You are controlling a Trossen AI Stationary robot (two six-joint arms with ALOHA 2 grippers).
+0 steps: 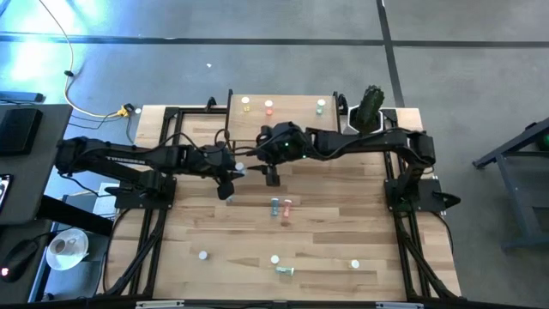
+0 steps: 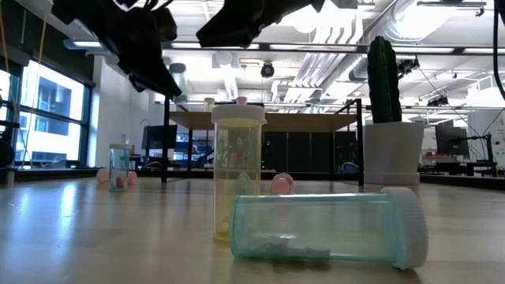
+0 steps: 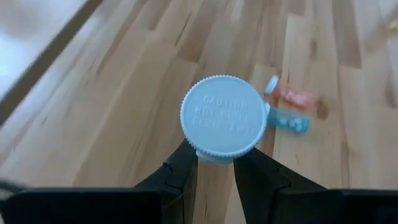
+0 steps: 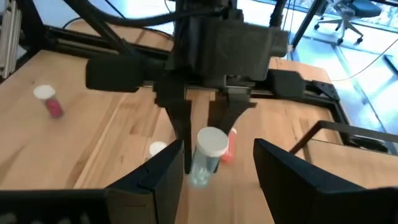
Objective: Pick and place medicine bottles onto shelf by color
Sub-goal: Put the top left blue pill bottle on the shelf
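Clenched between the left gripper (image 3: 216, 163) jaws, a blue bottle (image 3: 222, 120) stands cap-up; right gripper (image 4: 214, 163), jaws released, faces it mid-table; shelf (image 1: 283, 106) lies toward the far edge.

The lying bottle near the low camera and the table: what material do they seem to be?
The lying bottle looks like clear, blue-green tinted plastic: you see through its wall, and its cap is matte white. The table looks like light wood with a smooth finish: plank seams and grain show.
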